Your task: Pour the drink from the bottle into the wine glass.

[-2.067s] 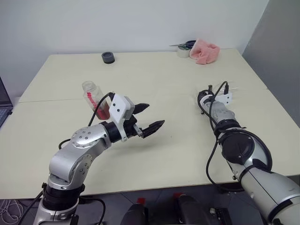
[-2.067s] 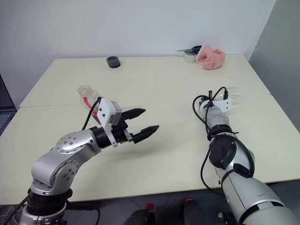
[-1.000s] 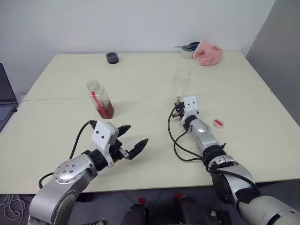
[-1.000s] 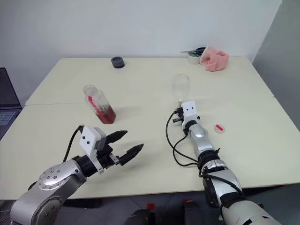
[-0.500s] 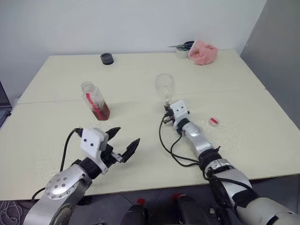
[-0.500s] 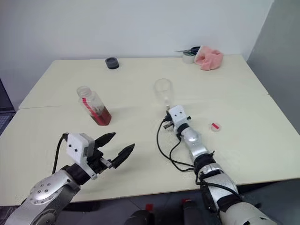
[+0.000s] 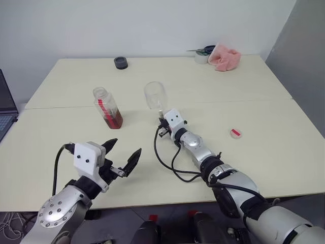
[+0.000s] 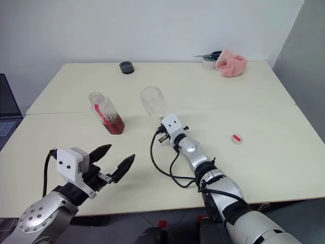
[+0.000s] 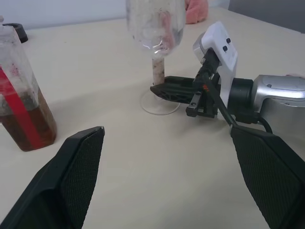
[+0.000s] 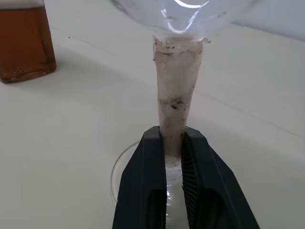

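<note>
On a cream table (image 7: 254, 101), the right gripper (image 10: 174, 157) is clamped on the lower stem of the wine glass (image 7: 154, 95), its two black fingers (image 10: 143, 191) pinching the stem just above the round foot. The glass stands upright with its bowl rising directly above the pinch, and the stem looks wrapped or smeared with a whitish, speckled coating. From the right wrist view the foot lies on the tabletop under the fingertips.

Beyond the right gripper, toward the robot's left, stands the bottle (image 7: 107, 107), upright, uncapped, with a red label strip running down its side. The drink (image 7: 113, 120), a reddish-amber liquid, fills only its lower part. Bottle and glass are near each other but apart.

The left gripper (image 7: 120, 156) hangs above the near part of the table with its jaws spread wide and nothing between them. The bottle is ahead of it and the glass ahead and to its right; in the left wrist view only the glass appears between its two fingers (image 9: 71, 181).

To the right of the right gripper, well apart, a small whitish cap with a red strip (image 7: 235, 133) lies on the table. Far beyond both grippers, along the back edge, sit a dark round object (image 7: 120, 62), a roll of tape (image 7: 200, 57) and a pink cloth (image 7: 226, 56).
</note>
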Tool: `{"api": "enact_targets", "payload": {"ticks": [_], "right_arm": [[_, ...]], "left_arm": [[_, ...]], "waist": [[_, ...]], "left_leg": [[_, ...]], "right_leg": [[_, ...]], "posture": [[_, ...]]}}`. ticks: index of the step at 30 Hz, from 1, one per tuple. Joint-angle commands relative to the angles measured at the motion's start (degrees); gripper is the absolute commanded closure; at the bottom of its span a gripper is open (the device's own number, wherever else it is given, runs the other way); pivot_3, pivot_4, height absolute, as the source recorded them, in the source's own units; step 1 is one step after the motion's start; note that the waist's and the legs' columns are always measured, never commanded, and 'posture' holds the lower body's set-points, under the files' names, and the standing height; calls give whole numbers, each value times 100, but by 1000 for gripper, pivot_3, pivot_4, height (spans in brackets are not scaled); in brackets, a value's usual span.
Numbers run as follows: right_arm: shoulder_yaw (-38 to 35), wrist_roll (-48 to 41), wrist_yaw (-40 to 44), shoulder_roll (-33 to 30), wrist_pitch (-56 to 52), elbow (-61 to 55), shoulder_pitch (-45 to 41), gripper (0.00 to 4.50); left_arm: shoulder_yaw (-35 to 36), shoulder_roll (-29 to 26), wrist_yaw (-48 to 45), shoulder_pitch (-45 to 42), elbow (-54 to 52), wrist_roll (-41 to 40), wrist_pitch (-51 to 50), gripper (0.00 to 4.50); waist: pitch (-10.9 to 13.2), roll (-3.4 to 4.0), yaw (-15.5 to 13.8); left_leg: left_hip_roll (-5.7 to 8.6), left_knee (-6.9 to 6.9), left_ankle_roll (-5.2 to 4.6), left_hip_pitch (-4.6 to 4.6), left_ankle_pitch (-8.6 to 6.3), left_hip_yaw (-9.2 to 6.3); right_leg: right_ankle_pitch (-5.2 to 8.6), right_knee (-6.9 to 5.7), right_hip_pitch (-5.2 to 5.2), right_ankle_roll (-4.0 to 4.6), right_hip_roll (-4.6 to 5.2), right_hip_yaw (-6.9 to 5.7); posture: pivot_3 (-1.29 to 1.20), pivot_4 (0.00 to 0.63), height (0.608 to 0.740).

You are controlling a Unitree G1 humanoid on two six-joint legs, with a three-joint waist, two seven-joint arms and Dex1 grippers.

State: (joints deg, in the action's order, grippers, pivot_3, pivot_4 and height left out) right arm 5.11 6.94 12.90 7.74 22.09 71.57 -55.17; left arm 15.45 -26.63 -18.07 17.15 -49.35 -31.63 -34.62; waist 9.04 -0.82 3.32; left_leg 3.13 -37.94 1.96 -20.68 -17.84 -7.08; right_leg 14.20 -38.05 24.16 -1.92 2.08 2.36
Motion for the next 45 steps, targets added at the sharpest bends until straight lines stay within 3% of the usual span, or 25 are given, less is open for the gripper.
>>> {"api": "enact_targets", "payload": {"ticks": [1, 11, 24, 32, 37, 41, 45], "right_arm": [[-111, -127, 78, 288, 36, -20, -236, 4332], [-150, -206, 203, 283, -23, -30, -185, 4332], [-97, -136, 237, 204, 21, -76, -29, 59], [-69, -167, 474, 69, 81, -233, 145, 59], [-63, -268, 1226, -675, -6, -1250, 916, 59], [-148, -564, 2173, -1805, -624, -3574, 2061, 59], [7, -994, 2854, -2483, -1494, -5602, 2794, 59]], "left_arm": [[36, -11, 34, -30, -230, -29, 68, 0], [-40, -57, 44, -325, -135, -47, -41, 0], [-123, -93, 18, -511, -151, -68, -216, 0], [-124, -91, 23, -553, -152, -89, -266, 0], [46, 0, 87, -497, 50, -49, -195, 0], [185, 116, 198, -837, 982, 316, 188, 0], [249, 174, 272, -1236, 1654, 580, 517, 0]], "waist": [[0, 0, 0], [0, 0, 0], [0, 0, 0], [0, 0, -1], [0, 1, -39], [1, 4, -165], [4, 5, -159]], "left_leg": [[0, 0, 0, 1, 0, 0], [1, -1, 0, 1, 0, 2], [1, 0, 0, 1, 0, 2], [1, 0, 0, 1, 0, 1], [5, -3, 0, -1, 0, -2], [12, -8, -1, -1, 0, -7], [8, -7, -1, -8, 0, -15]], "right_leg": [[0, -1, 0, 0, -1, 0], [0, -1, 0, 0, -1, -2], [0, 0, 0, 0, -1, -3], [0, 0, 0, 0, -1, -2], [0, 3, -4, -1, 1, -3], [0, 6, -12, -2, 1, -7], [1, 9, -10, -4, 7, -9]], "posture": [[0, 150, 740], [0, 150, 740], [0, 150, 740], [0, 150, 740], [0, 150, 740], [0, 150, 740], [0, 150, 740]]}}
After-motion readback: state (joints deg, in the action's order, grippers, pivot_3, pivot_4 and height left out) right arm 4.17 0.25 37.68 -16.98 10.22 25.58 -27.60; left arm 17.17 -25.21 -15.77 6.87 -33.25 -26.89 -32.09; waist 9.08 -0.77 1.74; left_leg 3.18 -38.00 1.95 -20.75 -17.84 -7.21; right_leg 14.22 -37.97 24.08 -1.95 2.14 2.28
